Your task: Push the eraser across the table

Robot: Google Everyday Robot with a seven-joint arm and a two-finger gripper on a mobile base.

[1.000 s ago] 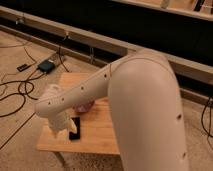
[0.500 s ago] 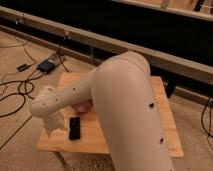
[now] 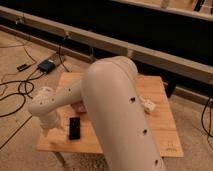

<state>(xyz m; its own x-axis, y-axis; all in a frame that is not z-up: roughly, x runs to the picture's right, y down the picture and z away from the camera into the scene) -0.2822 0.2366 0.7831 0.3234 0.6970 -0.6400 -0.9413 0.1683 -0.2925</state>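
Gripper: I see the gripper (image 3: 48, 129) low over the table's near-left corner, hanging down from the pale wrist.
Gripper state: I cannot tell whether it is spread or pressed together; it reads as one pale shape from here.
Eraser: the eraser (image 3: 74, 128) lies flat on the table (image 3: 160, 131), near the left front edge, its long side running roughly front to back.
Gripper to eraser: the gripper is just beside the eraser, on its left; I cannot tell if they touch.
Arm: the big white arm (image 3: 120, 110) crosses the middle of my view and hides much of the tabletop.
Other things on the table: a pinkish-purple object (image 3: 79, 107) peeks out from under the arm, just behind the eraser; a small white block (image 3: 149, 105) sits on the right half, well apart from the eraser.
Floor: dark cables (image 3: 15, 92) and a black box (image 3: 46, 65) lie to the left of the table.
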